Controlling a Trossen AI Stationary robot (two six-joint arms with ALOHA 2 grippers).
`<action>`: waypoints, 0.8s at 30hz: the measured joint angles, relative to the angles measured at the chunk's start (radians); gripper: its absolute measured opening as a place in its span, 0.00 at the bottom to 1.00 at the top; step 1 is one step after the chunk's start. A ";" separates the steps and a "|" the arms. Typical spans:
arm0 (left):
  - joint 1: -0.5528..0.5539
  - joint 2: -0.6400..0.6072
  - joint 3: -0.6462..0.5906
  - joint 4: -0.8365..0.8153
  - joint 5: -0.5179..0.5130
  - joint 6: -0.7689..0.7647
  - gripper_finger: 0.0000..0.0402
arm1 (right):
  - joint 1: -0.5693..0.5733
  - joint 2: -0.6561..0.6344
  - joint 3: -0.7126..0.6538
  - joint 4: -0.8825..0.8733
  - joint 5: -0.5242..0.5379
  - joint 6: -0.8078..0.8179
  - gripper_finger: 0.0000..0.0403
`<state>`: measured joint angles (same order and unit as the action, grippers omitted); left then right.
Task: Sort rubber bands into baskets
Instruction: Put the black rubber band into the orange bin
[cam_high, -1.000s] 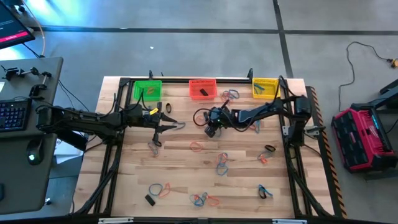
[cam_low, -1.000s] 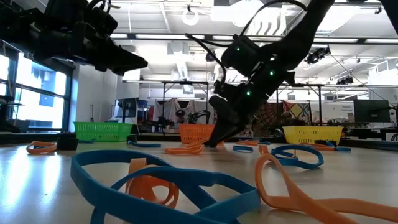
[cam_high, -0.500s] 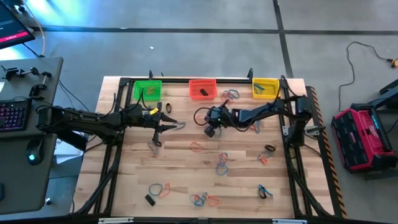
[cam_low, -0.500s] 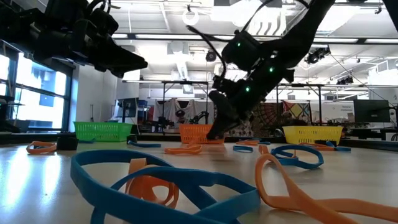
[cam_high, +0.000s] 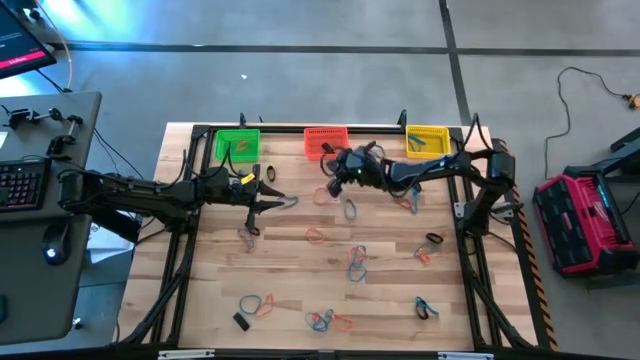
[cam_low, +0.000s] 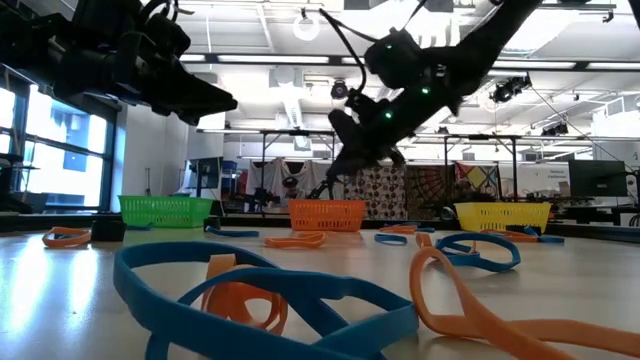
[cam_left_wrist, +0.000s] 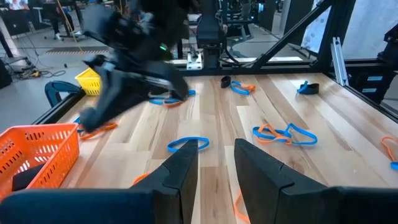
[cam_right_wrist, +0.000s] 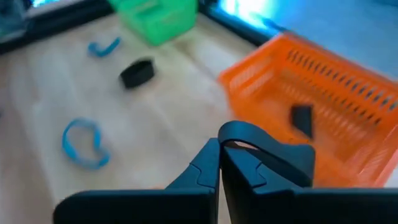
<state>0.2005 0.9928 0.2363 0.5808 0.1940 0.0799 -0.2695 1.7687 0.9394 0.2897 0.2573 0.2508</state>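
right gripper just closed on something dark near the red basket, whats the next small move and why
Probably carry it a little farther over the red-orange basket and then open. The right gripper is shut on a black rubber band, raised off the table just short of that basket, which already holds a black piece. The left gripper waits open by the green basket.

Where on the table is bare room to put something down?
Bare wood lies along the left edge below the left arm, and on the right between the black band and the blue band. Crowded: the middle strip and before the red-orange basket.
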 joint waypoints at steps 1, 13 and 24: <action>0.000 0.000 0.000 0.000 0.000 0.000 0.25 | -0.014 0.004 0.021 -0.005 -0.001 -0.005 0.00; 0.002 0.000 0.000 -0.003 -0.004 0.002 0.25 | -0.180 0.127 0.288 -0.319 -0.108 -0.024 0.00; 0.002 0.000 0.000 -0.010 -0.031 0.003 0.25 | -0.241 0.189 0.328 -0.368 -0.173 -0.016 0.00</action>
<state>0.2024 0.9928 0.2363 0.5705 0.1631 0.0826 -0.5104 1.9582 1.2675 -0.0784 0.0848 0.2344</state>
